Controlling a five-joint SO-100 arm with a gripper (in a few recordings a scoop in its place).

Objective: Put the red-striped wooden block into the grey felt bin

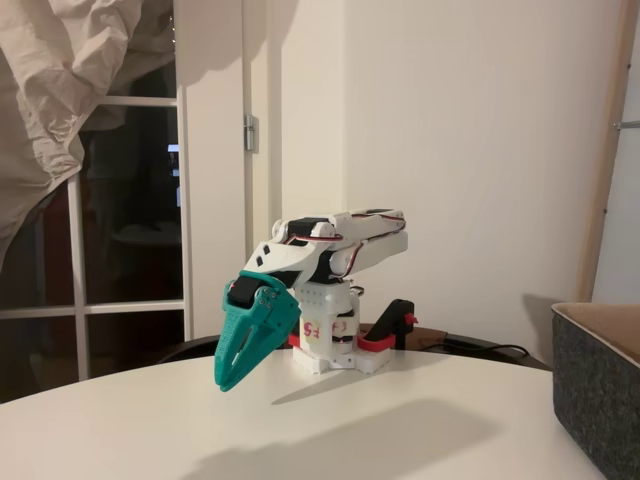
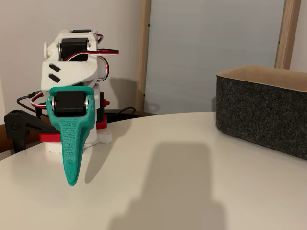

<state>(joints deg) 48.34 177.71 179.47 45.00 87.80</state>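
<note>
grey felt bin (image 2: 268,112), teal fingers (image 2: 72,178) closed

The grey felt bin (image 2: 261,112) stands upright at the right edge of both fixed views (image 1: 598,395), its tan lining visible.

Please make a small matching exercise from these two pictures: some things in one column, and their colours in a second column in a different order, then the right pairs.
Things:
1. gripper
2. bin
3. table
4. clamp beside the arm's base

Colours:
A. white
B. black
C. teal
D. dark grey

Pairs: 1-C, 2-D, 3-A, 4-B

The gripper hangs above the table, pointing down, its jaws together and holding nothing.
</note>
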